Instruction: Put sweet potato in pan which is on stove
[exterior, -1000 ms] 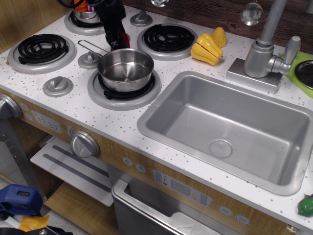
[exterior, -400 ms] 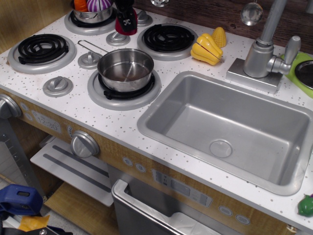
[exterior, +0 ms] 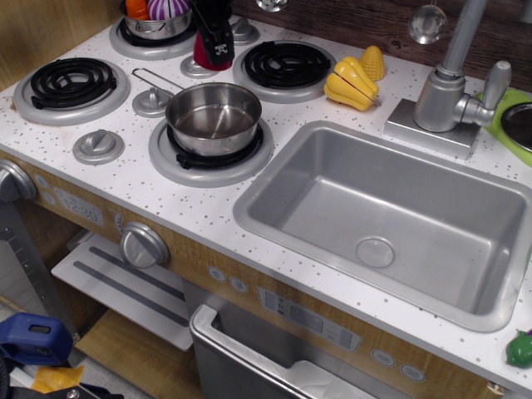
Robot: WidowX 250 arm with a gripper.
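White and speckled, the stove (exterior: pixel 125 179) is holding the empty pan (exterior: pixel 214 117) on its front burner while we are raising our gripper (exterior: pixel 215 51) with the sweet potato (exterior: pixel 203 54) behind it, jaws seemingly clamped on it, so next we lift it forward into the pan.

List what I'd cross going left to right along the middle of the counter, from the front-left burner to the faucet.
Front-left burner → pan → yellow toy vegetables → faucet. The sink basin lies nearer, below the last two.
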